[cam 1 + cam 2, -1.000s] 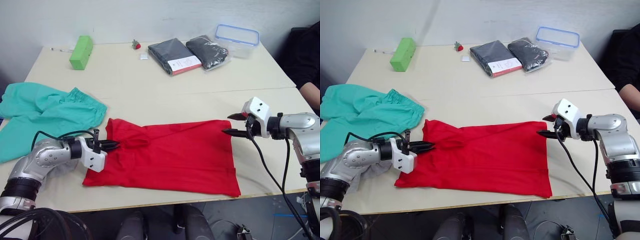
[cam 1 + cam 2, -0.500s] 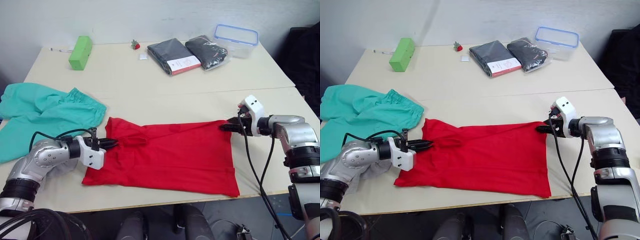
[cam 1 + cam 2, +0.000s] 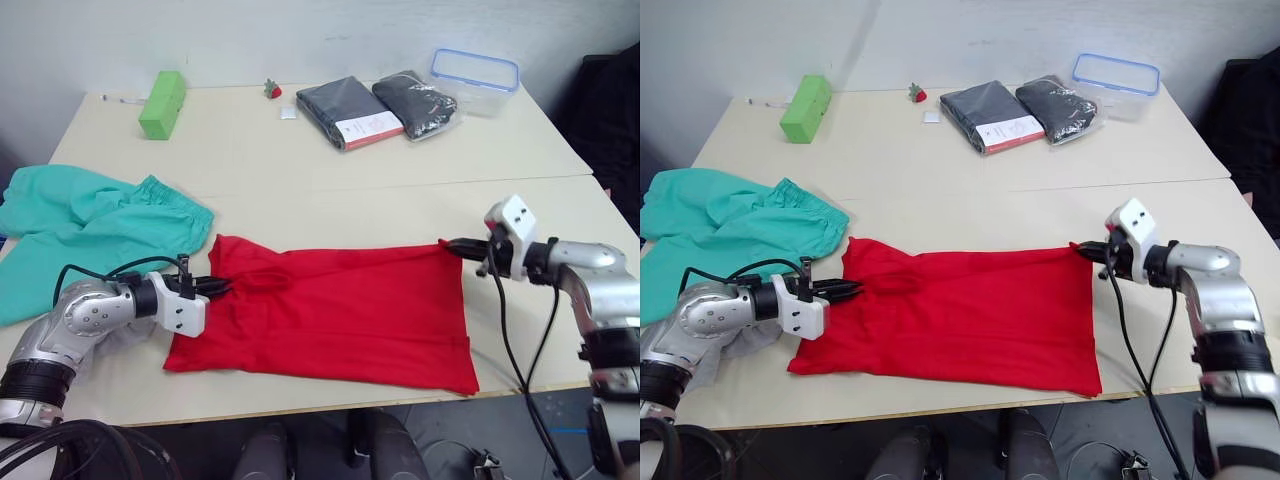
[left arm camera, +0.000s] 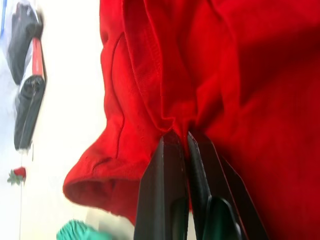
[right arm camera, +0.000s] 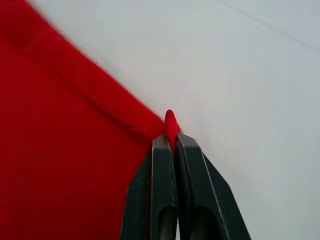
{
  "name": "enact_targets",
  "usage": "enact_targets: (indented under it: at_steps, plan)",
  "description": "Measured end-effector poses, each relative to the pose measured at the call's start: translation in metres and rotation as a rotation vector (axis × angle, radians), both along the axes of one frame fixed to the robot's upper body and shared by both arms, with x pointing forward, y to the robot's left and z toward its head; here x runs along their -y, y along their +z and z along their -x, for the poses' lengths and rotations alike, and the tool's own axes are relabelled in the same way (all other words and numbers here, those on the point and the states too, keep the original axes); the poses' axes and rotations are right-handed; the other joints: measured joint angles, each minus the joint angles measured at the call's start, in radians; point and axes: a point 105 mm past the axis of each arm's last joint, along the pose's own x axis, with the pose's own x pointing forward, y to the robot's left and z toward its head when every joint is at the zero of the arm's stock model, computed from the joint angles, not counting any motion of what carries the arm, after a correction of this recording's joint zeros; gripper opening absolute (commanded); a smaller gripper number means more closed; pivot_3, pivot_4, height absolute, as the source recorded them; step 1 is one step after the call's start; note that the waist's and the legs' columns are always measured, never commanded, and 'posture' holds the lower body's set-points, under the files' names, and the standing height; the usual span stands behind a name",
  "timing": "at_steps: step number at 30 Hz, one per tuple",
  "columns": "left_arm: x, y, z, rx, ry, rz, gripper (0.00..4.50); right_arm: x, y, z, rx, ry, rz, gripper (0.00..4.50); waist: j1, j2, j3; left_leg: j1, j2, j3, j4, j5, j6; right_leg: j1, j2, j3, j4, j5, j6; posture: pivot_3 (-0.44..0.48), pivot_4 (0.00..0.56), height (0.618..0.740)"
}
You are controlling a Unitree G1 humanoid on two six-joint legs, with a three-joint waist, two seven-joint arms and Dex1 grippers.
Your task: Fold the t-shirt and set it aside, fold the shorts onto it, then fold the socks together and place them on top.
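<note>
The red t-shirt (image 3: 340, 310) lies flat on the table (image 3: 300, 170), stretched between the two pincers. The left gripper (image 3: 222, 289) pinches a fold of it near the neck. The right gripper (image 3: 452, 245) pinches its far corner. The green shorts (image 3: 90, 225) lie just behind the left gripper.

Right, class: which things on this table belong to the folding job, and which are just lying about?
Job: t-shirt, pinched by left gripper and right gripper; shorts.
Lying about: green block, two packaged dark garments, clear container, small strawberry-like item.
</note>
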Motion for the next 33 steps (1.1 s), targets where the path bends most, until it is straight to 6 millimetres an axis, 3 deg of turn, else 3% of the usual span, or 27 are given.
enact_targets:
  at_steps: [5,11,15,17,18,28,31,33]
  plan:
    - [-0.008,-0.004,-0.002,-0.021,0.040,0.012,0.00,-0.001,-0.011,0.022,0.182,0.150,0.207,0.07,-0.003,0.000,0.000,0.001,0.000,0.001,0.000,0.000,0.000,0.001,0.001,0.001,0.000,0.000,0.000,0.000,0.150,0.740]
    - [-0.008,-0.001,-0.005,-0.014,0.047,0.014,0.00,0.007,-0.028,0.021,0.250,0.177,0.352,0.07,-0.004,0.000,0.000,0.002,0.000,0.001,0.000,0.000,0.000,0.000,0.001,0.002,0.000,0.000,0.000,0.000,0.150,0.740]
    - [-0.007,0.001,-0.005,-0.018,0.048,0.025,0.00,0.008,-0.033,0.021,0.240,0.180,0.357,0.07,-0.002,0.000,0.000,0.002,0.000,0.001,0.000,0.000,0.000,0.000,0.001,0.002,0.001,0.000,0.000,0.000,0.150,0.740]
    - [-0.007,0.002,-0.005,-0.022,0.046,0.035,0.00,0.010,-0.033,0.021,0.230,0.170,0.340,0.45,-0.002,0.000,0.000,0.002,0.000,0.001,0.000,0.000,0.000,0.000,0.001,0.002,0.001,0.000,0.000,0.000,0.150,0.740]
    - [-0.007,0.002,-0.004,-0.028,0.050,0.046,0.56,0.010,-0.033,0.021,0.215,0.160,0.322,0.75,-0.001,0.000,0.000,0.002,0.000,0.001,0.000,0.000,0.000,0.000,0.001,0.002,0.001,0.000,0.000,0.000,0.150,0.740]
    - [-0.021,0.018,0.001,-0.031,0.102,0.077,3.67,0.018,-0.017,0.029,0.108,0.142,0.188,4.13,-0.001,0.000,0.000,0.001,0.000,0.001,0.000,0.000,0.000,0.000,0.001,0.002,0.000,0.000,0.000,0.000,0.150,0.740]
    - [-0.021,0.022,0.008,-0.062,0.123,0.107,4.47,0.022,-0.007,0.034,0.109,0.144,0.177,4.14,-0.001,0.000,0.000,0.001,0.000,0.000,0.000,0.000,0.000,0.001,0.000,0.002,0.000,0.000,0.000,0.000,0.150,0.740]
    - [-0.013,0.028,0.011,-0.076,0.117,0.138,4.47,0.019,-0.005,0.037,0.105,0.161,0.169,4.14,0.001,0.000,0.000,0.002,0.000,0.000,0.001,0.000,0.000,0.001,0.000,0.002,0.001,0.000,0.000,0.000,0.150,0.740]
